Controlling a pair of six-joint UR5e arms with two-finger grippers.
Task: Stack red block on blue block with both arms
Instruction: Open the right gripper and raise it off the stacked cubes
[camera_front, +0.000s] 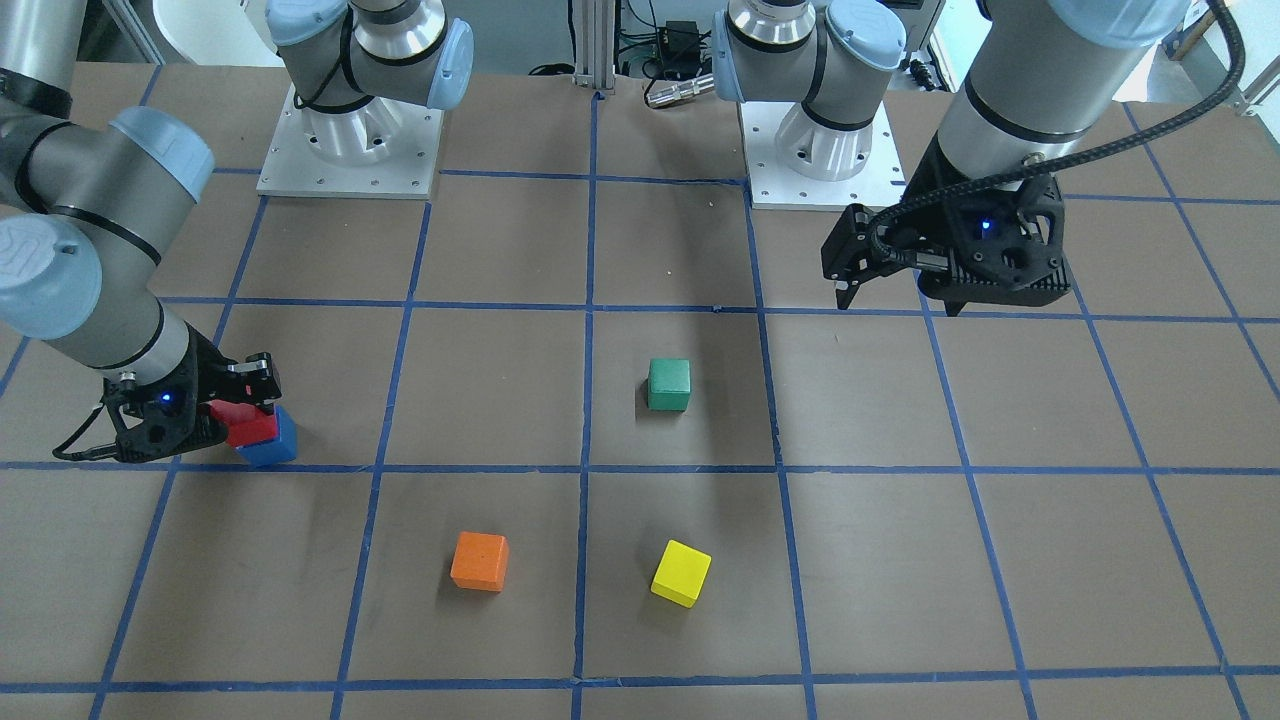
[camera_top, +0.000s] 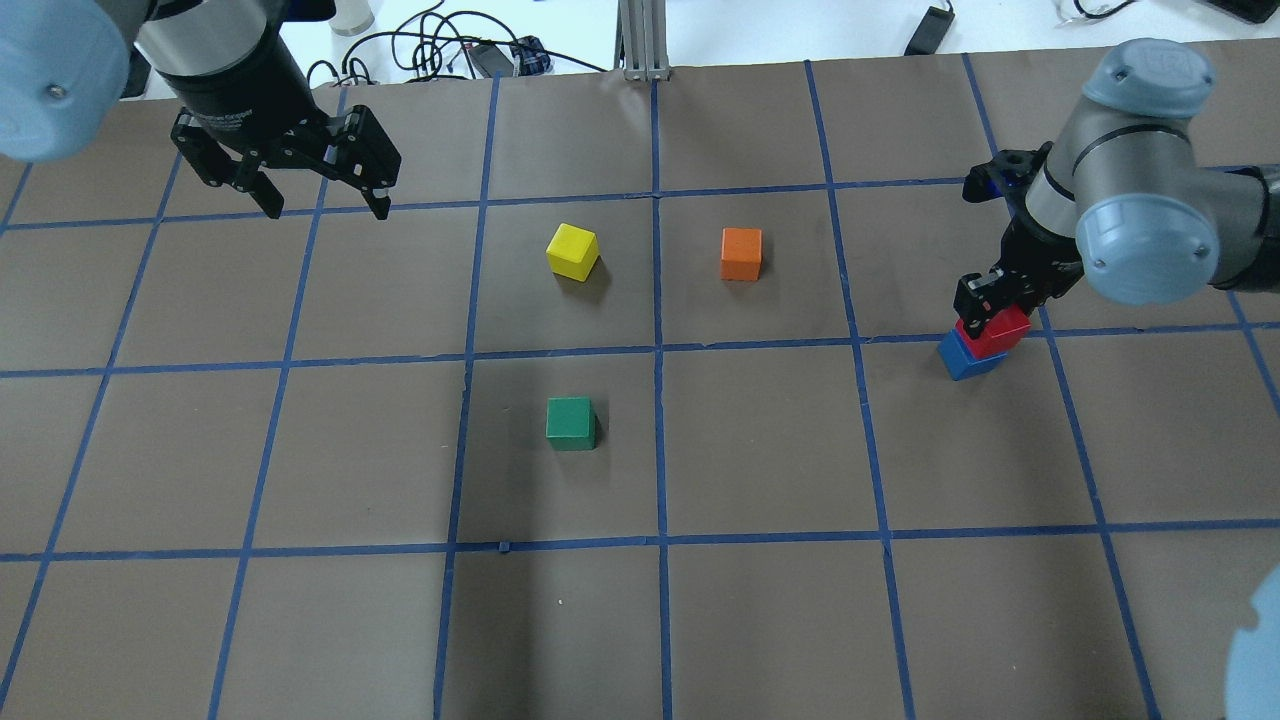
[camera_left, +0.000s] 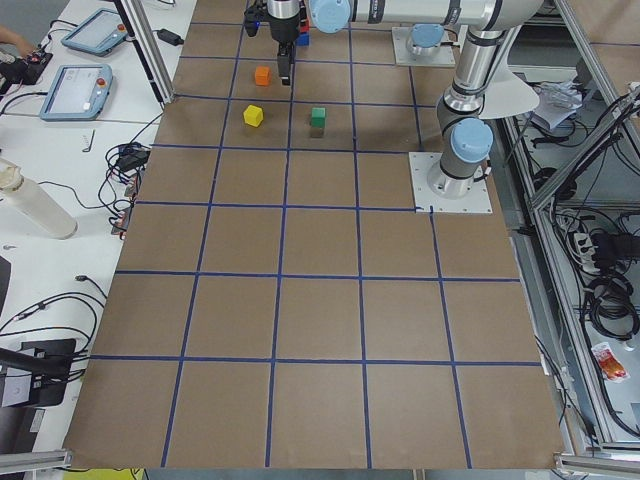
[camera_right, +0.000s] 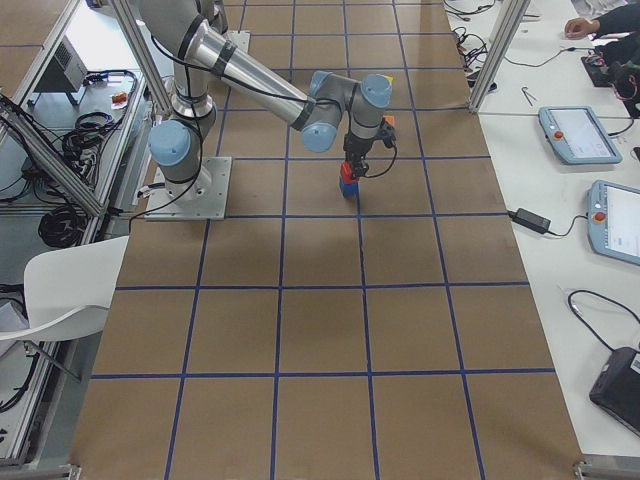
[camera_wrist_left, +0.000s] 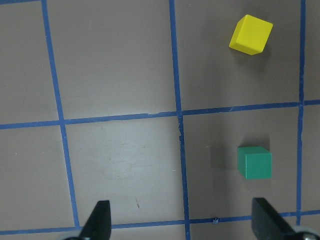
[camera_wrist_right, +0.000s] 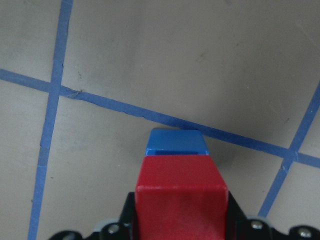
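One table (camera_top: 760, 450), brown matte top, ruled into squares by blue tape (camera_top: 657, 300). Two silver mounting plates (camera_front: 290, 180) at its 12 o'clock edge in the front-facing view, each carrying an arm base. Room: loose cables (camera_top: 450, 45) beyond the far edge, two teach pendants (camera_right: 573, 135) on a white side bench (camera_right: 540, 175), one white chair (camera_right: 70, 285).

Five cubes, equal in size.
- Red block (camera_top: 1000, 333): sits on the blue block (camera_top: 962, 360), shifted a little so a strip of the blue top shows. The pair stands at 3 o'clock on the table in the overhead view, beside a tape line.
- Yellow block (camera_top: 573, 250): at 11 o'clock of the table's centre.
- Orange block (camera_top: 741, 254): at 3 o'clock of the yellow, apart from it.
- Green block (camera_top: 571, 423): at 6 o'clock of the yellow, apart from it.

Right gripper (camera_top: 985, 312): fingers clamped on opposite sides of the red block.
Left gripper (camera_top: 327, 210): at 10 o'clock in the overhead view, above the table, fingers spread wide apart.
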